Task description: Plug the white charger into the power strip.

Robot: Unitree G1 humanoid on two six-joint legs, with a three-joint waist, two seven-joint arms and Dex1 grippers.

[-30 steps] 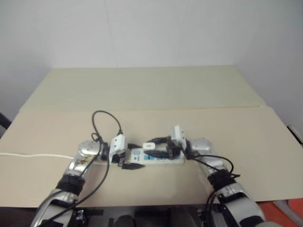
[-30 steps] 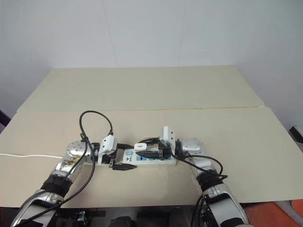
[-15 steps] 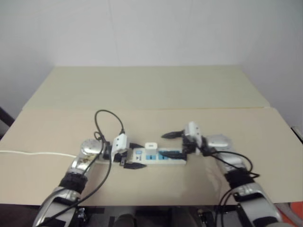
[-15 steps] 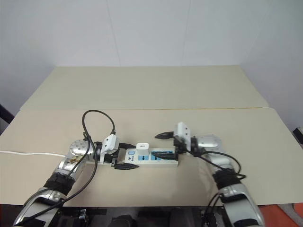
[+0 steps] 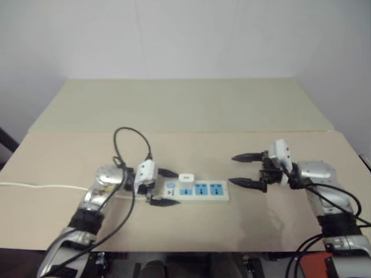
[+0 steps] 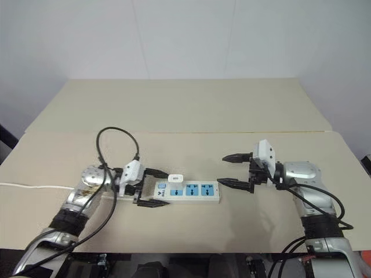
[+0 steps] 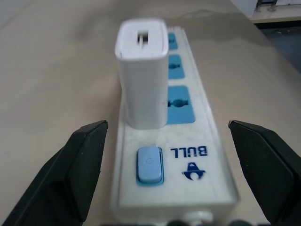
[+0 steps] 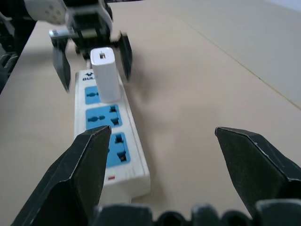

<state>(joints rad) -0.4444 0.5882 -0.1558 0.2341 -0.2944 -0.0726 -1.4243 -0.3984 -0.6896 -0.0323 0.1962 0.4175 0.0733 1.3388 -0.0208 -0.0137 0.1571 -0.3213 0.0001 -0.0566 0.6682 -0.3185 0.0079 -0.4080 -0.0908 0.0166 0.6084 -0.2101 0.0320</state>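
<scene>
The power strip (image 5: 200,190) lies flat on the beige table, its three blue sockets facing up. The white charger (image 5: 186,178) stands upright in the strip at the socket nearest the blue switch (image 7: 149,162). My left gripper (image 5: 169,187) is open at that switch end, one finger on each side of the strip and touching neither it nor the charger (image 7: 141,75). My right gripper (image 5: 239,170) hovers open just off the strip's other end, holding nothing. From the right wrist the strip (image 8: 113,146) and the charger (image 8: 106,75) lie ahead.
The strip's white cord (image 5: 35,186) runs off to the table's left edge. A black cable loop (image 5: 130,145) arches over my left wrist. A seam (image 5: 232,132) divides the near table panel from the far one (image 5: 185,104). White wall stands behind.
My left gripper has opened and lifted a little at the strip's switch end. My right gripper has let go of the charger and pulled away to the right and up. The charger stays upright.
</scene>
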